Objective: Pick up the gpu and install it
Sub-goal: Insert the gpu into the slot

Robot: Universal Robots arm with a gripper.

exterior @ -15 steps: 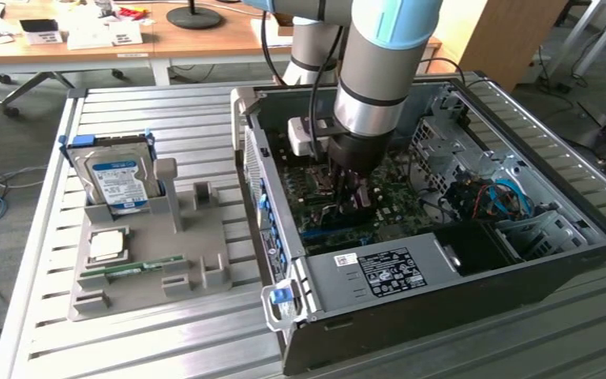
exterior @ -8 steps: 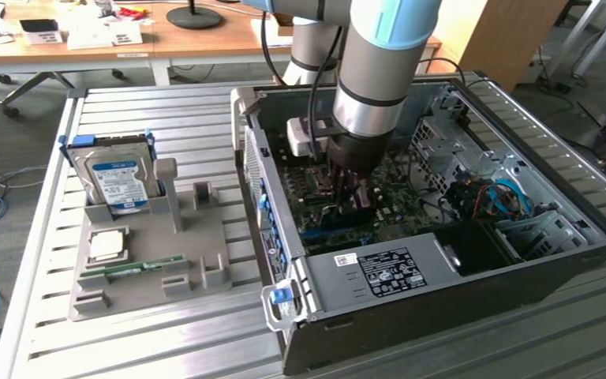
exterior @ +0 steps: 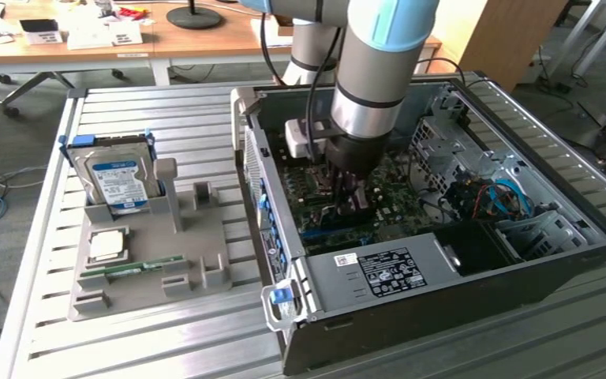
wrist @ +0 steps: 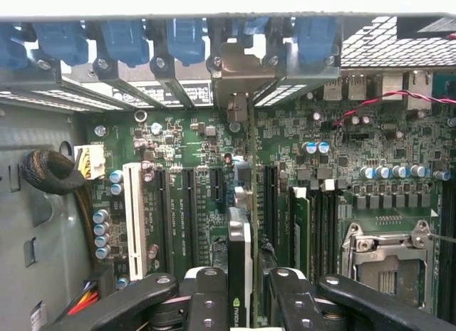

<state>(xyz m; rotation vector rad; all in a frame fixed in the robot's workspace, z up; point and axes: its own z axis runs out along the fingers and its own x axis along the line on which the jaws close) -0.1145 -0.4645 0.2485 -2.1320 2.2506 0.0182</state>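
My gripper [wrist: 240, 302] is shut on the gpu [wrist: 239, 253], a thin card seen edge-on with a dark face, held upright between the two black fingers [wrist: 206, 297]. Its silver end bracket [wrist: 239, 67] reaches the rear slot openings of the case, among the blue latches. The card stands over the black expansion slots of the green motherboard [wrist: 342, 160]; whether it is seated I cannot tell. From the exterior camera, the arm reaches straight down into the open computer case [exterior: 555, 253], with the gripper [exterior: 347, 189] low over the motherboard [exterior: 413, 189].
A grey parts holder [exterior: 145, 264] lies on the slatted table at the exterior view's left, carrying a blue-and-white hard drive [exterior: 119, 178], a processor [exterior: 108, 245] and a green memory stick [exterior: 135, 268]. The power supply [exterior: 382, 272] and drive cages bound the case interior. A cable bundle [wrist: 53, 174] sits beside the slots.
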